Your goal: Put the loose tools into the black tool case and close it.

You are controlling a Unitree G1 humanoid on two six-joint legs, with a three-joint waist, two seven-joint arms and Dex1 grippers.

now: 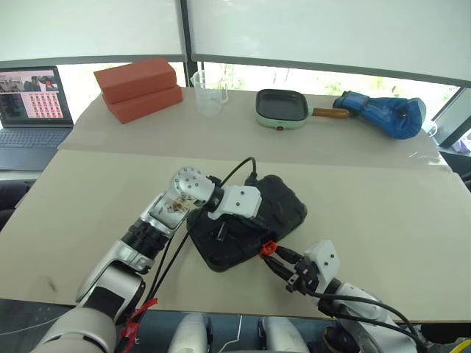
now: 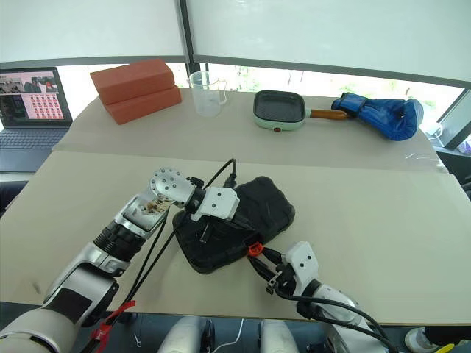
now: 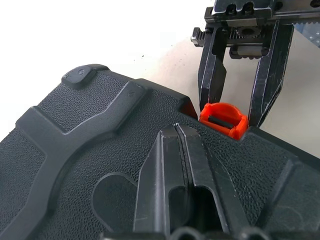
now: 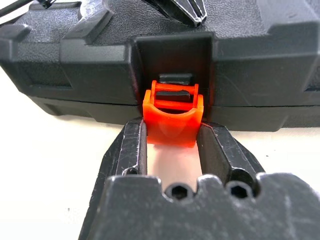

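Note:
The black tool case (image 1: 283, 206) lies with its lid shut in the middle of the near table, its orange latch (image 1: 268, 248) facing me. My left gripper (image 3: 177, 131) is shut, and its tips rest on the lid just behind the latch recess. The right gripper (image 4: 172, 127) reaches in from the table's near edge. Its two fingers (image 4: 132, 150) sit against either side of the orange latch (image 4: 172, 117), which sticks out from the case front. The loose tools are out of view.
On the far table stand two red bricks (image 1: 138, 88), a clear measuring cup (image 1: 210, 92), a green-rimmed square pan (image 1: 282, 108) and a blue boxing glove (image 1: 386, 114). A laptop (image 1: 33, 110) sits at the far left. A black cable (image 1: 235, 170) arches over the left wrist.

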